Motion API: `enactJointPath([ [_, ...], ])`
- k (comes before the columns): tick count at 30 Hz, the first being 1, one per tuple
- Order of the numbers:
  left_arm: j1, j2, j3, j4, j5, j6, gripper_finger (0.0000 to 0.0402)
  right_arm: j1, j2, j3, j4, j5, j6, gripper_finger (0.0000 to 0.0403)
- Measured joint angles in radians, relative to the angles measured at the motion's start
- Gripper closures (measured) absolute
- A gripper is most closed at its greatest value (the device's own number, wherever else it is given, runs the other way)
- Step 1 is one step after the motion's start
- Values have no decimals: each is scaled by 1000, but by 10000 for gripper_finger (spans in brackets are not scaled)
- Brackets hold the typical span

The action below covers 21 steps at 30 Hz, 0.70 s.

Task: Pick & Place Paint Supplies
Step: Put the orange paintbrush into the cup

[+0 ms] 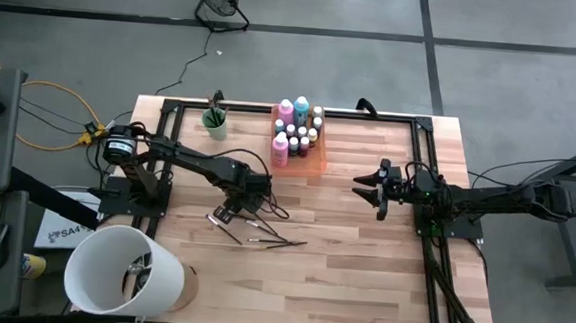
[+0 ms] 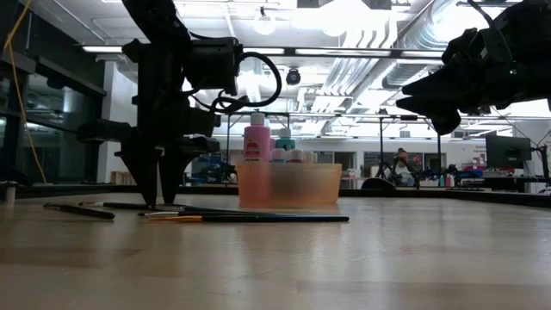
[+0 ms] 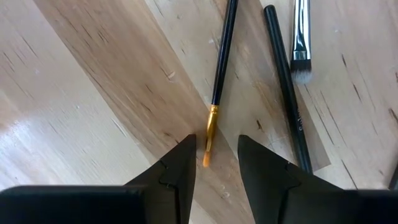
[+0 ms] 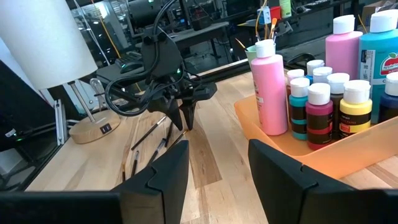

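We've got the left gripper (image 3: 214,163) pointing down over the brushes (image 1: 263,235) loose on the table (image 1: 360,286), tips at the wood. Its fingers (image 3: 177,171) are parted and empty, with the orange tip of one brush (image 3: 217,81) in the gap. A second brush (image 3: 286,93) lies beside it, and a third, flat-headed (image 3: 300,43), just past that.

Right gripper (image 4: 217,180) hangs above the table on the right side, well apart from the brushes, fingers (image 4: 161,177) parted, nothing held.

Bottles (image 1: 295,132) stand in the orange tray (image 1: 313,165) at the table's far edge: pink (image 4: 270,87) at the corner, small dark ones (image 4: 319,115) next to it. More brushes stand in the green cup (image 1: 214,124) left of the tray.
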Motion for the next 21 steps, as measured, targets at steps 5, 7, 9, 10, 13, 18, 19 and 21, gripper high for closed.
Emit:
enactJointPath([
  [5,0,0,0,-6,-1,-1,314,0,0,0,0,0,0,243],
  [7,0,0,-1,-8,-5,-3,338,0,0,0,0,0,0,243],
  [9,0,0,-2,-9,-7,-14,363,0,0,0,0,0,0,243],
  [10,0,0,-2,-9,-9,-22,377,0,0,0,0,0,0,243],
  [13,1,0,-2,-7,5,-30,396,0,0,0,0,0,0,243],
  [18,2,1,-3,-6,30,-48,400,0,0,0,0,0,0,243],
  [19,2,1,2,-12,33,-63,400,0,0,0,0,0,0,243],
  [21,2,3,32,-47,38,-86,401,0,0,0,0,0,0,243],
])
